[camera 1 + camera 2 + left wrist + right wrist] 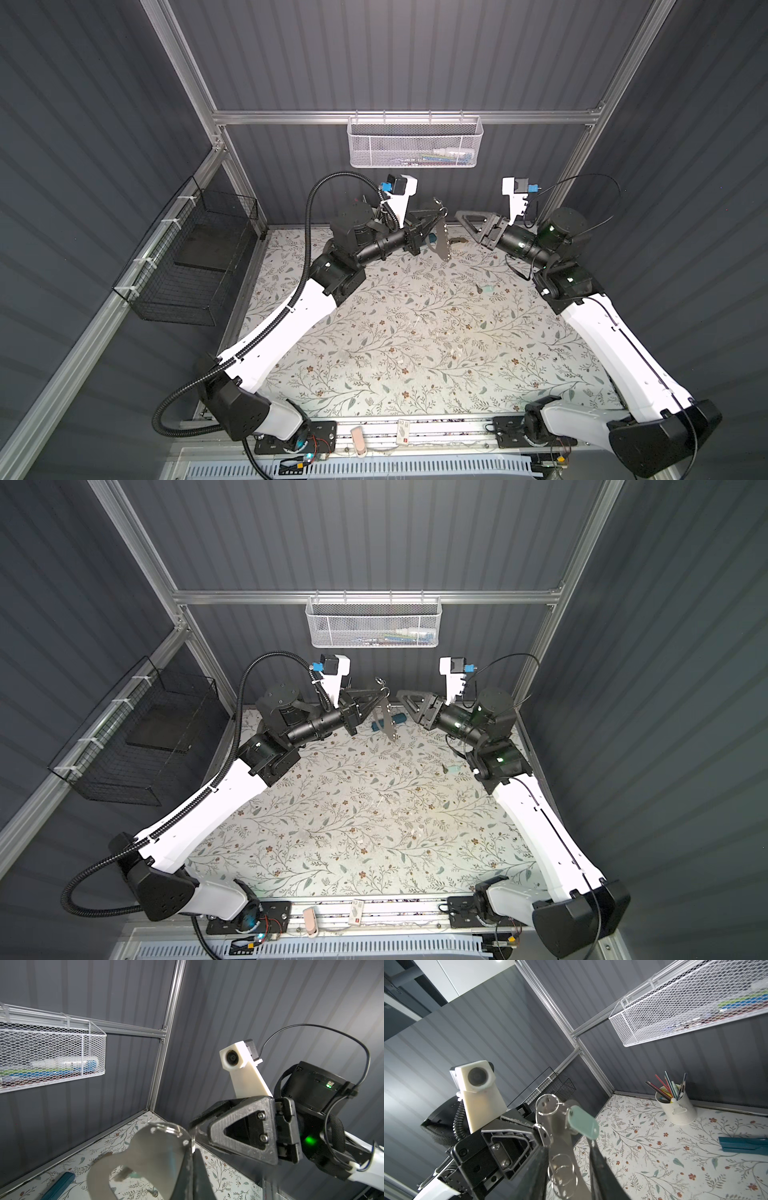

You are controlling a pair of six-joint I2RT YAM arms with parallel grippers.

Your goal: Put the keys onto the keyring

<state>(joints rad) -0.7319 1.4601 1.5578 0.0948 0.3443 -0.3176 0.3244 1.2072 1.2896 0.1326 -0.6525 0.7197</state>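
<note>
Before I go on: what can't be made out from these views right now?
- Right wrist view: the raised key has its green tag over where it meets the keyring; threaded or not is unclear.
- Same view: the right pincer is blurred and cut off by the bottom edge; its distance from that key is unclear.
- Left wrist view: the keyring is blurred, cut off below, partly behind the left pincer.
- Top view: the second key is too small for detail.

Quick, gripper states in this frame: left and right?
Left gripper: shut on the keyring.
Right gripper: jaws look apart, a green-tagged key beyond its tip; it grips nothing.
</note>
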